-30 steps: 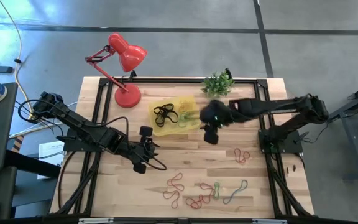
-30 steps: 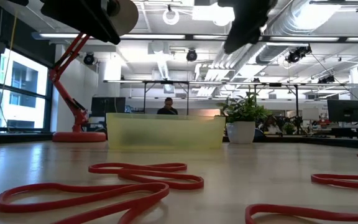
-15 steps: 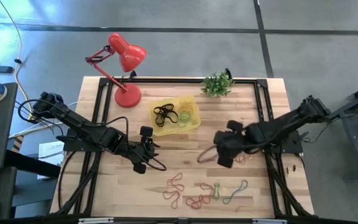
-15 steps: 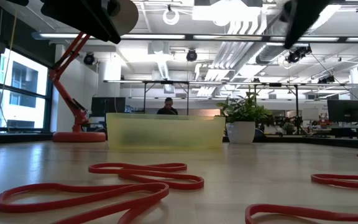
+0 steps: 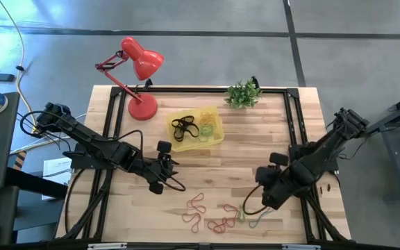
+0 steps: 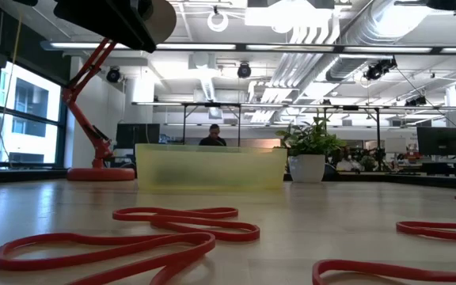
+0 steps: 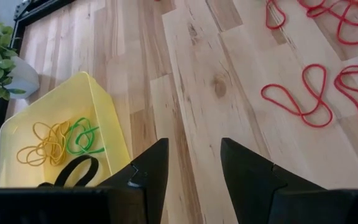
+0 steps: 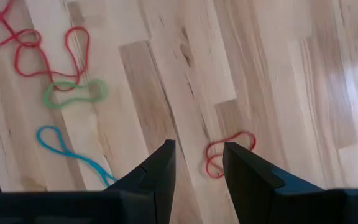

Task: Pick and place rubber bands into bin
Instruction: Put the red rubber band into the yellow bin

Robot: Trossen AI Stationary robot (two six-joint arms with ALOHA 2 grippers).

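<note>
Bands of several colours lie loose on the near part of the wooden table (image 5: pixel 214 156): a red rubber band (image 5: pixel 198 203), a red tangle (image 5: pixel 221 225), and a green rubber band (image 5: pixel 242 210) beside a blue rubber band (image 5: pixel 264 210). From overhead, the bin (image 5: pixel 215 139) sits toward the far side, between the red desk lamp (image 5: pixel 139 69) and the small potted plant (image 5: pixel 244 92), and black loops (image 5: pixel 185 128) already lie in it.

The right gripper (image 5: pixel 273 193) hangs over the near right part of the table, just beside the blue and green loops. Its own camera shows what the overhead view cannot: the fingers (image 8: pixel 159 169) stand a narrow gap apart with nothing between them, and a small red band (image 8: pixel 229 151) lies on the wood just past the tips.

The left gripper (image 5: pixel 160 170) waits over the left-centre of the table, its fingers (image 7: pixel 151 171) likewise parted and empty. Its camera looks into the bin and picks out orange bands (image 7: pixel 42 144) and a green loop (image 7: pixel 81 137) there.

The table-level view shows the bin's translucent wall and red bands in front, but probably only parts of the arms along its top edge.
</note>
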